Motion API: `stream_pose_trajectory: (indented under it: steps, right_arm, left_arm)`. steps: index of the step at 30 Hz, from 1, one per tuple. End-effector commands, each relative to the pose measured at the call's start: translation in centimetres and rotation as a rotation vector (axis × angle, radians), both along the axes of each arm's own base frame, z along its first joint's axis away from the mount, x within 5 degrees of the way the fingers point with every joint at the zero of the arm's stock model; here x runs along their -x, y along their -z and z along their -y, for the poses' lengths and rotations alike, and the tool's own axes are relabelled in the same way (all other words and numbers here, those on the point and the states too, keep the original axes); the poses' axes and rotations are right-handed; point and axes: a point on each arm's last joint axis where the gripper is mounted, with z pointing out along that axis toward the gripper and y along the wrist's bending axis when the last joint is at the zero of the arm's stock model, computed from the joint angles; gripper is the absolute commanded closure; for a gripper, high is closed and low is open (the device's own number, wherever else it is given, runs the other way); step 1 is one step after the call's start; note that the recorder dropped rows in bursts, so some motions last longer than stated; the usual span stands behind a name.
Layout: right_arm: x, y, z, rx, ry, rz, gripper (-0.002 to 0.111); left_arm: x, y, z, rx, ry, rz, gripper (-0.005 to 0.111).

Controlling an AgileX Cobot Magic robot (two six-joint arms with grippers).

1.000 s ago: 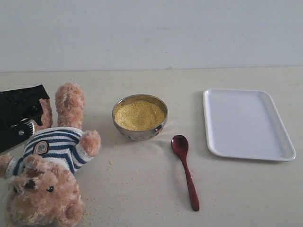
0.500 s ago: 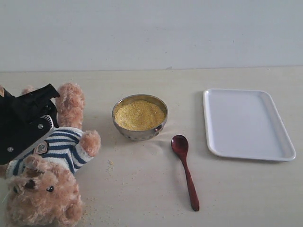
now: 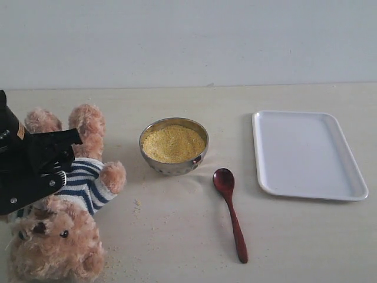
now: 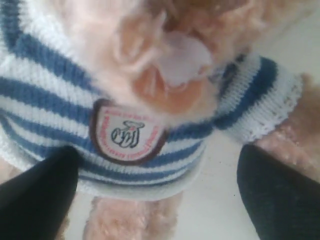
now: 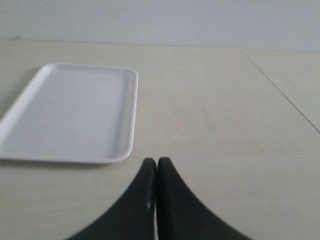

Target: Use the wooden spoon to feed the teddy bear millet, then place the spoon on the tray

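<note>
Teddy bear (image 3: 65,230): lies on its back at the left of the table (image 3: 177,247), head toward the near edge and legs toward the far wall, partly hidden by the left arm in the exterior view.
Sweater badge (image 4: 129,134): fills the middle of the left wrist view, on the navy-and-white stripes.
Left gripper (image 4: 157,154): hangs over the bear's torso with its jaws spread wide and nothing between them but the sweater's lower part. Whether the fingers (image 4: 40,195) touch the plush cannot be told.
Right gripper (image 5: 156,167): fingers pressed together tip to tip, holding nothing. It sits above bare tabletop, to the side of the tray, outside the exterior view.
Millet (image 3: 174,143): heaped in the metal bowl (image 3: 177,167), which stands near the table's middle, just right of the bear's raised paw.
Loose grains (image 3: 138,203): scattered on the table between bear and bowl.
Wooden spoon (image 3: 231,215): flat on the table in front of the bowl, spoon-bowl end nearest the bowl and handle running toward the near edge. Neither gripper is on it.
Tray (image 3: 309,154): right of the bowl and spoon, apart from both, with nothing on it.
</note>
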Motion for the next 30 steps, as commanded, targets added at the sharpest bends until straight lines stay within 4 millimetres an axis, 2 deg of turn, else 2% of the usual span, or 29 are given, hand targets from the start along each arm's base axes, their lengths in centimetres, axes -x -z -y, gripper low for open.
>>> stream_pose_trajectory:
  steps: [1,11,19,21,24,25,26,30]
  right_arm:
    - [0.0,0.0,0.0,-0.003,0.004,0.007,0.109]
    - [0.0,0.0,0.0,-0.003,0.004,0.007,0.109]
    - [0.0,0.0,0.0,-0.003,0.004,0.007,0.109]
    - [0.0,0.0,0.0,-0.003,0.004,0.007,0.109]
    - [0.0,0.0,0.0,-0.003,0.004,0.007,0.109]
    - [0.0,0.0,0.0,-0.003,0.004,0.007,0.109]
    - [0.0,0.0,0.0,-0.003,0.004,0.007,0.109]
    - [0.0,0.0,0.0,-0.003,0.004,0.007,0.109]
  left_arm:
    - [-0.4,0.8,0.3,0.008,0.026,0.014,0.026]
    - [-1.4,2.7,0.9,0.032,0.051,0.022,0.026]
    - [-2.2,5.6,1.5,0.057,0.074,0.009,0.028]
    - [-2.3,5.8,1.6,0.065,0.078,0.018,0.039]
    - [-2.4,5.8,1.6,0.069,0.076,0.022,0.077]
    - [-2.3,5.8,1.7,0.075,0.066,0.018,0.094]
    - [-2.3,5.8,1.7,0.082,0.053,0.011,0.101]
    - [-2.2,5.8,1.9,0.159,-0.084,0.008,0.102]
